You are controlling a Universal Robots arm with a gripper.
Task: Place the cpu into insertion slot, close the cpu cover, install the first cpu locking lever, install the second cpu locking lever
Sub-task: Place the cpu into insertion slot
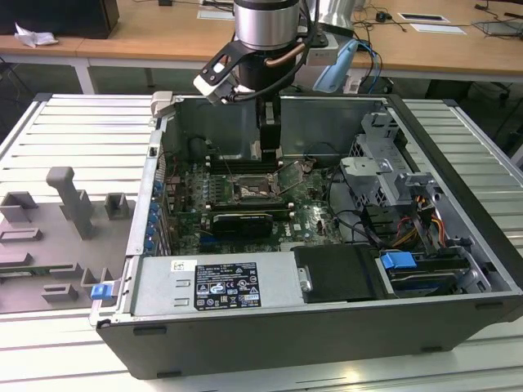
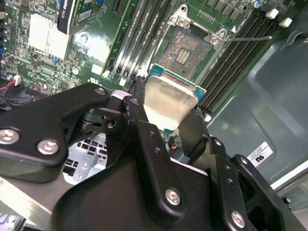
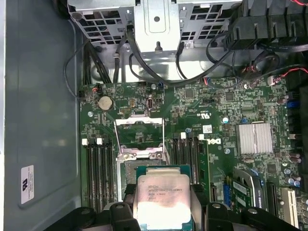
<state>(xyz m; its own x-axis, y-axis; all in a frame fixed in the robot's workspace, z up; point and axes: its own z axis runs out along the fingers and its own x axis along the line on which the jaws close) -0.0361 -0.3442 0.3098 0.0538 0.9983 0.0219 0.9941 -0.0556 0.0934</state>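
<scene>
Pinching the cpu (image 2: 169, 100) by two opposite edges in the gripper (image 2: 166, 115), dull silver top facing the cameras in both wrist views. Held clear of the insertion slot (image 2: 185, 50), not yet seated. Looking down over the motherboard (image 3: 216, 106) in the first wrist view: cpu cover (image 3: 139, 131) standing open beyond the slot. Closer in, in the second wrist view: bare contact field of the slot, and a thin wire lever (image 2: 250, 38) beside it. From the exterior view: reaching down with the arm (image 1: 265, 28) into the open computer case (image 1: 327, 343), above mid-board.
</scene>
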